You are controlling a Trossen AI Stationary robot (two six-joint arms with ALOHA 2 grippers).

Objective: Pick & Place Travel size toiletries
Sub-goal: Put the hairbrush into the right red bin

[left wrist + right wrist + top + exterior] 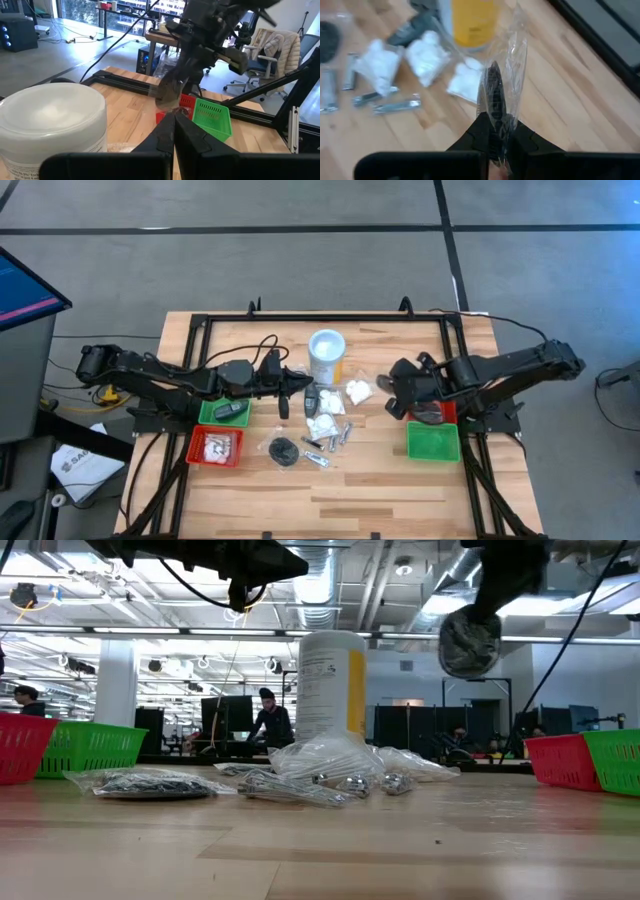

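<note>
High view: the tabletop holds a heap of toiletries at its centre beside the canister. Left trays hold a few; of the right trays, only the green looks empty. Right gripper grasps a bagged dark item above them. Left gripper is clenched, empty. Tray contents are hard to make out.

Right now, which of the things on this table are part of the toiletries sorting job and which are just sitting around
Part of the job:
- bagged dark piece, held by the right gripper
- white packets
- silvery tubes
- black round pot
- red tray and green tray

Just lying about:
- tall white canister
- left gripper, shut and empty beside the canister
</note>
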